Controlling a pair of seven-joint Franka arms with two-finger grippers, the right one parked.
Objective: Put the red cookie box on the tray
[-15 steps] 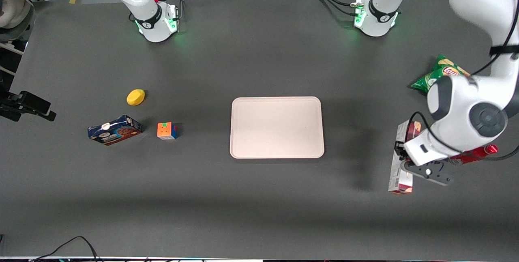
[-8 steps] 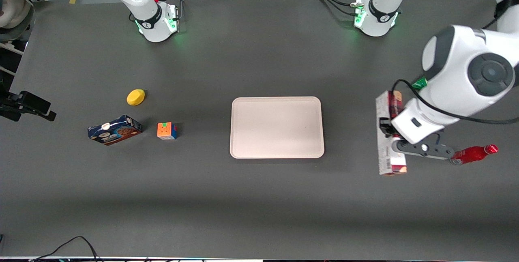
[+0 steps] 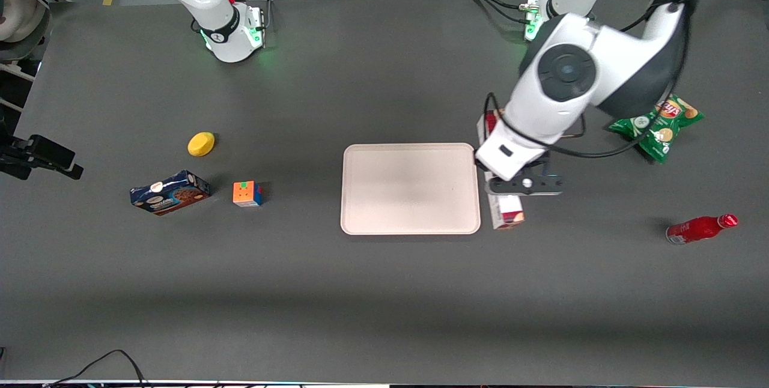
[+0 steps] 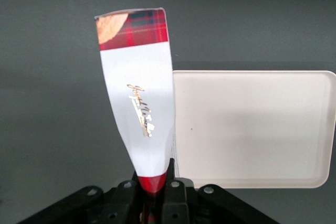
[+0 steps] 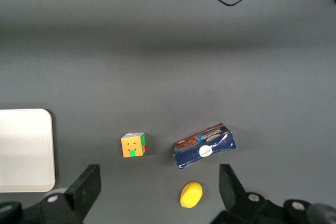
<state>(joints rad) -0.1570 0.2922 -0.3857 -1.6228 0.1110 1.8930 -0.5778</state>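
My left gripper (image 3: pixel 500 188) is shut on the red cookie box (image 3: pixel 508 211), a long narrow red plaid carton with a white label panel, and holds it in the air just beside the working arm's edge of the tray (image 3: pixel 410 188). The arm hides most of the box in the front view; only its two ends show. In the left wrist view the box (image 4: pixel 138 114) stands out from between the fingers of the gripper (image 4: pixel 153 190), and the pale pink-beige tray (image 4: pixel 252 127) lies beside it, with nothing on it.
A green chip bag (image 3: pixel 658 119) and a red bottle (image 3: pixel 700 229) lie toward the working arm's end. A blue cookie box (image 3: pixel 170 193), a colour cube (image 3: pixel 247 193) and a yellow object (image 3: pixel 200 143) lie toward the parked arm's end.
The gripper has carried the red cookie box from beside the red bottle toward the tray, and now holds it at the tray's edge. The chip bag has come more fully into view.
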